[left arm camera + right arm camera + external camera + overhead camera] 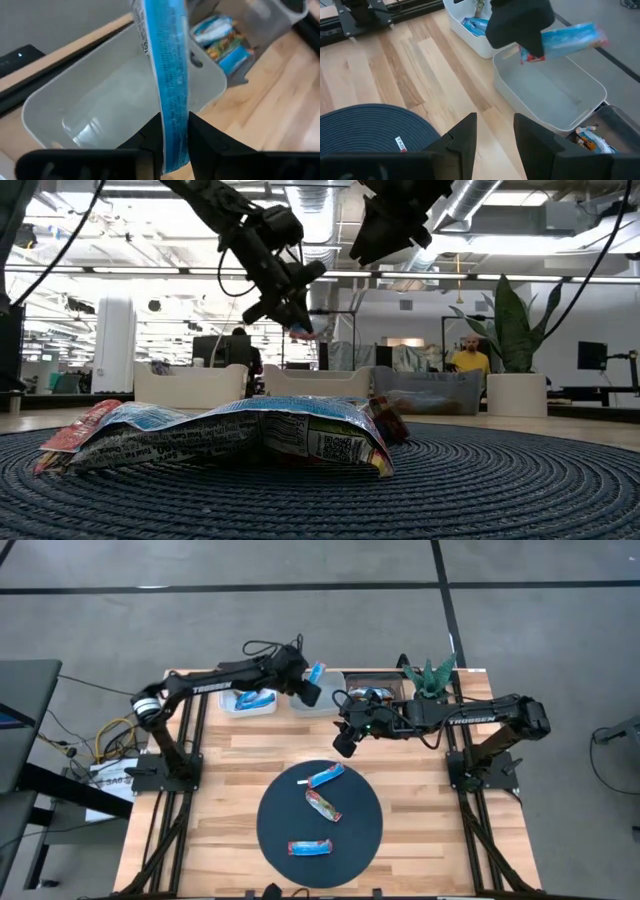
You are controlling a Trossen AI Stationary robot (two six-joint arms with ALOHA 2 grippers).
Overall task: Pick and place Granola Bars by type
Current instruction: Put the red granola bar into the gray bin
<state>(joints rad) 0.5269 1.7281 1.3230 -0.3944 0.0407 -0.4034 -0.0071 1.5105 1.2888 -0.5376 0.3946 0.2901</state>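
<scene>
My left gripper (311, 689) is shut on a bright blue granola bar (317, 672) above the empty middle white bin (308, 705). In the right wrist view that bar (567, 39) sticks out from the left gripper over the bin (555, 100). My right gripper (345, 743) hangs open above bare wood between the bins and the round dark mat (270, 830). Three bars lie flat on the mat: one blue (325, 776), one brown-orange (322, 804), one blue (310, 847). The left white bin (248, 701) holds blue bars. The dark bin (372, 692) holds mixed bars. My left gripper (175, 127) pinches the blue bar between its two fingers near one end (173, 107). The bar stands edge-on in the gap, and most of its length (162, 35) runs out past the fingertips. It is lifted clear and hangs over the empty white bin (95, 100).
A thin white strip (300, 783) lies on the mat near the far bar. A green plant (430, 675) stands at the table's far right corner, to the right of the dark bin. Bare wood shows on both sides of the mat. People sit in the room beyond the table.
</scene>
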